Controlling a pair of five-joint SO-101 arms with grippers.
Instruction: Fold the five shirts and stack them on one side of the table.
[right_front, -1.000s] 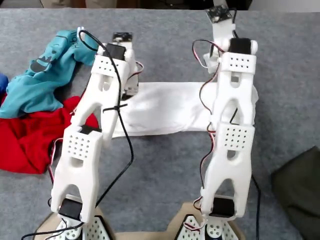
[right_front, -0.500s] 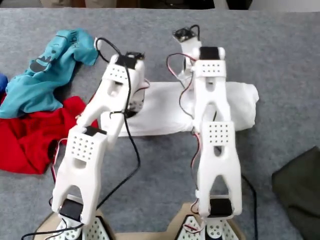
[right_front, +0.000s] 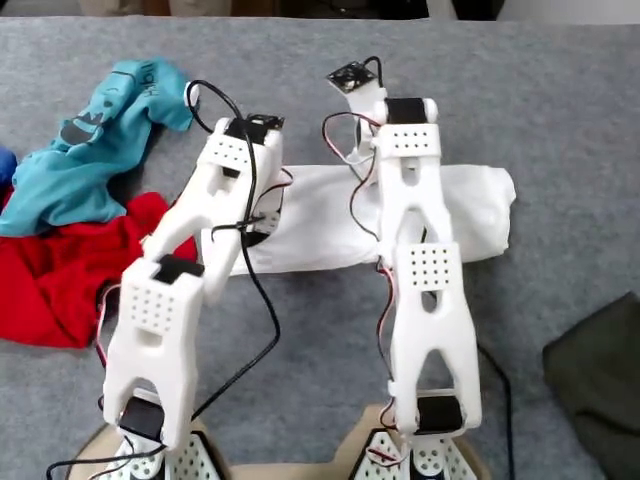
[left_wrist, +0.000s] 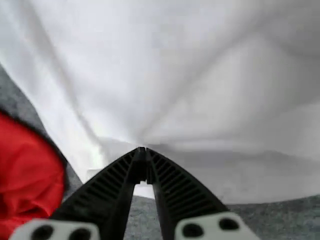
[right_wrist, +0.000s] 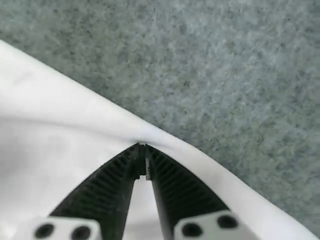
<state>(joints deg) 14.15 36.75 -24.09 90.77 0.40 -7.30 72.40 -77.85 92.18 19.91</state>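
A white shirt (right_front: 320, 225) lies as a long folded strip across the middle of the grey table (right_front: 560, 110). The left arm (right_front: 225, 185) is bent over the strip's left end. In the left wrist view my left gripper (left_wrist: 141, 151) is shut on white shirt cloth (left_wrist: 200, 80), with creases running out from the tips. The right arm (right_front: 410, 160) stretches over the strip's middle to its far edge. There my right gripper (right_wrist: 141, 146) is shut on the hem of the white shirt (right_wrist: 55, 130), with bare grey table (right_wrist: 225, 65) beyond.
A teal shirt (right_front: 100, 140) and a crumpled red shirt (right_front: 60, 270) lie heaped at the left; the red shirt (left_wrist: 25, 170) sits close to the left gripper. A blue scrap (right_front: 5, 165) shows at the left edge. A dark green shirt (right_front: 600, 380) lies at the right front.
The right arm has swung left from the strip's right end to the middle of its far edge. The left arm has shifted slightly toward the front over the strip's left end.
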